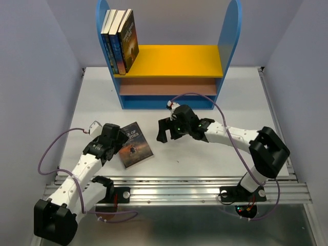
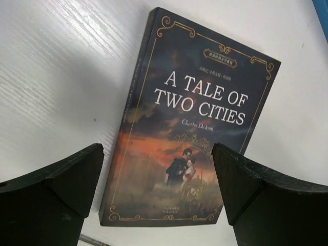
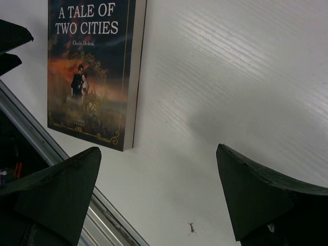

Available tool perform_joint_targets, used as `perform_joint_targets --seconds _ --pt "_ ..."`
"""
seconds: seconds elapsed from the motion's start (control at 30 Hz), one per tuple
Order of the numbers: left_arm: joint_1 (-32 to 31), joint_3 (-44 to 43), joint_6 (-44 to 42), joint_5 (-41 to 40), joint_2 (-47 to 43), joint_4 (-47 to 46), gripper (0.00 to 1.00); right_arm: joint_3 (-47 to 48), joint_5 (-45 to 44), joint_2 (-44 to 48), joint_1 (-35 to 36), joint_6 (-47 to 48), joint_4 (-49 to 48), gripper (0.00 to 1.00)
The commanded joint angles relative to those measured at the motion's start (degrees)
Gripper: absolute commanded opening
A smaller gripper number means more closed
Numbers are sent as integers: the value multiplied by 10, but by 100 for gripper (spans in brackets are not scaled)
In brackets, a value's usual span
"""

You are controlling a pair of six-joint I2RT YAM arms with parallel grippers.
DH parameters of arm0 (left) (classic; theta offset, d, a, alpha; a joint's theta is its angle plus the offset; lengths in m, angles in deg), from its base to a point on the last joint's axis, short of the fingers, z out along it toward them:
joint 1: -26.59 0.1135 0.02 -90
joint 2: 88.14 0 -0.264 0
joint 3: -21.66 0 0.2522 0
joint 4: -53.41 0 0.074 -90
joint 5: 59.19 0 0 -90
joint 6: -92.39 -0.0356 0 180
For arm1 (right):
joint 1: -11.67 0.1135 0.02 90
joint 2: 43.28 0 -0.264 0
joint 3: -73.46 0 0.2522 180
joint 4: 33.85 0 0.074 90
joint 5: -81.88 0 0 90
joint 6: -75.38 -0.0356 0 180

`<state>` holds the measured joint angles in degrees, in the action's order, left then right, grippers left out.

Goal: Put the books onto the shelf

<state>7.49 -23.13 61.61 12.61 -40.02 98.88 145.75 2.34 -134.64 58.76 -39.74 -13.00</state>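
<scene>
The left arm [image 1: 82,171] and right arm [image 1: 230,134] use white links and black joint housings. Looped purple cables [image 1: 66,131] run alongside each. The left hand [image 2: 158,159] and right hand [image 3: 159,159] carry black wedge-shaped fingers [image 2: 51,200].

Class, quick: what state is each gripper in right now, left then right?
Left gripper: open, empty, facing the dark-covered paperback book lying flat.
Right gripper: open, empty.

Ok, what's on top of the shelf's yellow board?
About three books stand at the left end of the yellow board, against the blue side panel. Only the outermost cover shows; the others are hidden.
</scene>
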Motion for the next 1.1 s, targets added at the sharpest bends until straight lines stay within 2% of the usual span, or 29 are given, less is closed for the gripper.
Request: perform_joint_targets --seconds 0.0,0.1,0.3,0.37,0.43,0.5,0.9,1.07 --pt "38 41 -2 24 -16 -81 99 57 -15 -50 12 -21 -64 100" --pt "65 80 -13 86 0 -148 99 74 -6 -80 17 -39 -95 100" --pt "84 80 -24 70 21 -149 99 110 12 -132 27 -65 -118 100" --pt "85 89 -31 73 14 -162 92 129 26 -156 27 -76 -121 100" --pt "85 92 -42 78 14 -168 79 149 28 -172 35 -77 -114 100" --pt "85 98 -48 90 18 -176 73 160 21 -191 41 -78 -109 100" --pt "86 73 -68 73 75 -171 72 207 32 -258 47 -128 -106 100" --pt "86 73 -76 90 98 -199 66 215 65 -276 47 -141 -111 100"
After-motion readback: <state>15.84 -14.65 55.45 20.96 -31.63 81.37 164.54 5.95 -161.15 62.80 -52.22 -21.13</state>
